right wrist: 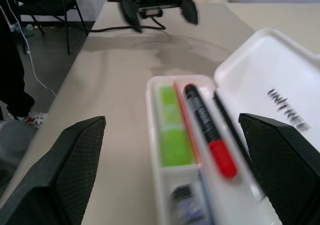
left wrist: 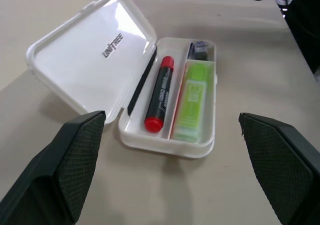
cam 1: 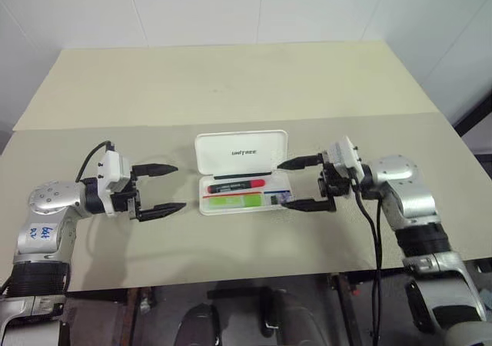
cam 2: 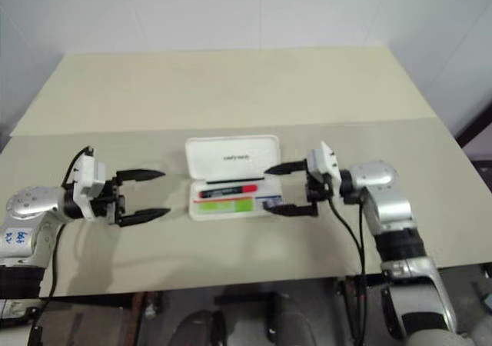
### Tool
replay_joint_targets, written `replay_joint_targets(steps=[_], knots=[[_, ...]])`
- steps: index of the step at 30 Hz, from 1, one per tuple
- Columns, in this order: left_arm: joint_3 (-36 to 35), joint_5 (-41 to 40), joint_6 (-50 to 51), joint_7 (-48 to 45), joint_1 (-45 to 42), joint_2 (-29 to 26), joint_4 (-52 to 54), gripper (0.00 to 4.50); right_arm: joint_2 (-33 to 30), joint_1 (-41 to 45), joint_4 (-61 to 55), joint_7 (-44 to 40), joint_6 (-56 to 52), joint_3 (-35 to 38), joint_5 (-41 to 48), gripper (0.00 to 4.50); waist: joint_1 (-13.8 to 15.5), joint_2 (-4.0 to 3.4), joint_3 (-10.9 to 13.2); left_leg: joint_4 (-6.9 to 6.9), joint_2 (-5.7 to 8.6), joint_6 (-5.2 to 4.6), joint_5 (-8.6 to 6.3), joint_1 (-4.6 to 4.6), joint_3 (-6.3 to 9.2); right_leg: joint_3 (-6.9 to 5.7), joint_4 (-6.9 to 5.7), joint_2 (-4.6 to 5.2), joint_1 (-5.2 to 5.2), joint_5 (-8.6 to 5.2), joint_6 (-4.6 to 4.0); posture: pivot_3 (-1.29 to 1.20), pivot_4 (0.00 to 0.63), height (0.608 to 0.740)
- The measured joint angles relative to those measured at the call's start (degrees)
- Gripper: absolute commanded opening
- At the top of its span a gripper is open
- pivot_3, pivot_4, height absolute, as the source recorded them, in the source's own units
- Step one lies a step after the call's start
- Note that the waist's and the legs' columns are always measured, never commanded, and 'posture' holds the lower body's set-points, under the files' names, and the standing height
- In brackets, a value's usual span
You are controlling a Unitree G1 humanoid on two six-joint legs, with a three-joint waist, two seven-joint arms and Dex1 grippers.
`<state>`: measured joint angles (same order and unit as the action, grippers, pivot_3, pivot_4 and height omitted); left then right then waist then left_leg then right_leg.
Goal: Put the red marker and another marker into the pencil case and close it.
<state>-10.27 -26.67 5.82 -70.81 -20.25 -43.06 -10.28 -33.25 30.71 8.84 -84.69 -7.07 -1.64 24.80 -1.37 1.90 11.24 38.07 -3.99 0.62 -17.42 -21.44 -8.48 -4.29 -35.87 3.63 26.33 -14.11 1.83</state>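
While the pencil case (cam 1: 240,171) lies open near the middle of the worktop (cam 1: 231,84), closer to its near edge than its far one, both markers are already inside its tray. The lid stands raised toward the far edge, its "Unitree" lettering facing the robot. In the head views the red marker (cam 1: 239,185) lies lengthwise in the far part of the tray and the lime-green marker (cam 1: 233,201) in the near part, parallel and just beside each other.

The left wrist view adds detail the head views lack — a thin divider between the two markers, a slim black pen (left wrist: 142,81) along the hinge side, and a small dark object (left wrist: 200,48) in the end compartment beyond the green marker. The right wrist view shows that same end compartment close up and blurred, and, past the case, the left gripper over the worktop.

The left gripper (cam 1: 163,188) hovers off the case's left end, fingers spread wide and holding nothing. The right gripper (cam 1: 299,183) sits at the case's right end, fingers likewise spread apart — the lower fingertip just beside the tray's right wall; contact cannot be told.
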Motion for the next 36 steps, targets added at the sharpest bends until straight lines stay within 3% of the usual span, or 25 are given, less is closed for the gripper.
replay_joint_targets(steps=[9,15,22,30,36], knots=[[-1.9,0.2,-2.8,3.6,-5.7,1.8,-11.4,4.5,-3.5,-5.6,-9.3,4.6,-3.7,6.1,5.4,4.49,-0.3,0.01,0.0,-0.01,0.06,0.12,0.11,0.15,-0.08,0.04,-0.06,-0.12,0.0,0.13,-0.16,0.0,0.15,0.74],[-2.3,1.3,-6.8,4.4,-6.2,2.9,-17.6,2.51,-5.5,-8.3,-9.6,5.7,-6.7,9.4,8.7,4.5,-0.1,0.03,0.0,0.0,0.09,0.06,0.09,0.1,-0.08,0.03,-0.01,-0.09,-0.01,0.14,-0.14,0.0,0.15,0.74],[-2.5,2.3,-8.9,6.5,-8.9,3.8,-22.6,0.05,-3.6,-9.4,-9.3,7.3,-4.2,9.6,8.9,4.5,-0.1,0.06,0.0,0.01,0.1,0.06,0.1,0.1,-0.07,0.01,-0.03,-0.09,-0.02,0.15,-0.13,0.0,0.15,0.74],[-2.1,3.5,-9.6,8.5,-12.2,6.2,-25.7,0.05,2.5,-9.6,-7.1,8.7,-0.2,9.0,8.6,4.5,-0.1,0.06,0.0,0.02,0.12,0.06,0.12,0.1,-0.08,0.0,-0.06,-0.13,-0.01,0.15,-0.13,0.0,0.15,0.74],[-0.1,7.4,-9.6,12.8,-16.3,9.0,-29.6,0.05,3.6,-10.1,-7.0,8.3,0.5,8.3,9.2,4.5,-0.1,0.06,0.0,0.02,0.23,-0.03,0.16,0.09,-0.08,0.02,-0.06,-0.13,-0.03,0.2,-0.03,0.0,0.15,0.74]])
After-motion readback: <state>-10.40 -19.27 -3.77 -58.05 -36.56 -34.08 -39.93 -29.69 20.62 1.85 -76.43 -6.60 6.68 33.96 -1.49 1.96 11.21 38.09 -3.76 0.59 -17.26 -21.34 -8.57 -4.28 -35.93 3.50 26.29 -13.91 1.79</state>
